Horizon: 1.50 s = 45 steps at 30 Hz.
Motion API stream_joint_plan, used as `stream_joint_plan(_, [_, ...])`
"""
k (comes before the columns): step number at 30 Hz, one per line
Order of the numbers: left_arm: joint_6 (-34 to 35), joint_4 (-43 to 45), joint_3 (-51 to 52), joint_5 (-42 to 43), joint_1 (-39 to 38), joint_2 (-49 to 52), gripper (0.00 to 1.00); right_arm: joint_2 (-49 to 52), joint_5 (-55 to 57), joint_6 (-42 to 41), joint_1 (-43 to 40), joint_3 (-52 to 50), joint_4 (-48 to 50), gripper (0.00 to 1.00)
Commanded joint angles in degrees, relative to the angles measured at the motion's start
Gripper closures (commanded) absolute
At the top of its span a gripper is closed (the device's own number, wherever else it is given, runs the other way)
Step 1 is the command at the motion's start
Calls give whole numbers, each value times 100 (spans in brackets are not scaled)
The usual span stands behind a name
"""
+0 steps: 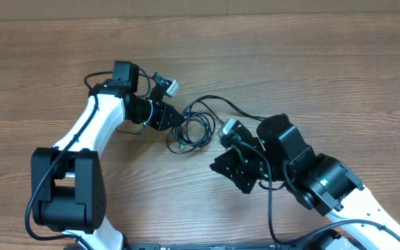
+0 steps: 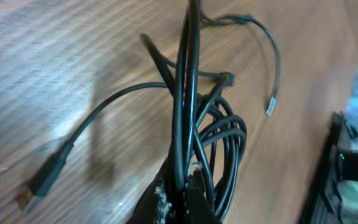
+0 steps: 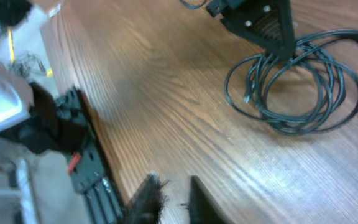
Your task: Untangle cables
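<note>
Overhead, thin black cables (image 1: 189,132) lie loosely coiled, pinched by the left gripper (image 1: 181,119); right gripper (image 3: 171,190) slightly parted, empty.

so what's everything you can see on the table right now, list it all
thin black flexible cables: a few strands, exact count unclear, black, coiled together mid-table, one strand trailing off to the right of the overhead view
black plugs with silvery tips: two, at loose cable ends, lying on the wood
brown wood-grain table: one, brown, under everything
left arm: one, white and black, reaching in from the lower left of the overhead view
right arm: one, white and black, from the lower right
left gripper: one, black, shut on the cables at the coil's edge
right gripper: one, black, jaws slightly apart, empty, over bare wood apart from the coil
</note>
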<state>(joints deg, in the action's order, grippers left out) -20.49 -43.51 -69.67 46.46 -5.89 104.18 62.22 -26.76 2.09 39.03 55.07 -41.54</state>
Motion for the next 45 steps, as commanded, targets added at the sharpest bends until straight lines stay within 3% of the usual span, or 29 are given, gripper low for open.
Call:
stream_joint_plan(1, [-1172,-304,20,833,-13,-2,96,223,42,-122,-15,114,26,77])
stream_joint_plan(7, [-2643,-1082,20,1228,-13,-2,96,673,1445,-1537,-15,114,26,78])
stream_joint_plan(21, [-2769,-1182,20,1781,-13,-2,96,1510,2413,-3582,-20,114,151,73])
stream_joint_plan(27, [-2771,-1222,20,1945,-13,-2,96,2087,2420,-3657,-22,114,487,73])
stream_joint_plan(29, [-2771,-1222,20,1917,-13,-2,96,2201,2417,-3657,-26,116,605,78])
stream_joint_plan(35, [-2806,-1373,20,1749,35,-2,96,1902,2245,-3351,-72,127,654,79])
stream_joint_plan(39, [-3147,-1565,20,1744,37,-2,96,1355,2098,-3246,-339,127,553,70])
stream_joint_plan(45, [-3418,-1672,20,2037,35,-2,96,1016,992,-3248,-1362,122,321,55])
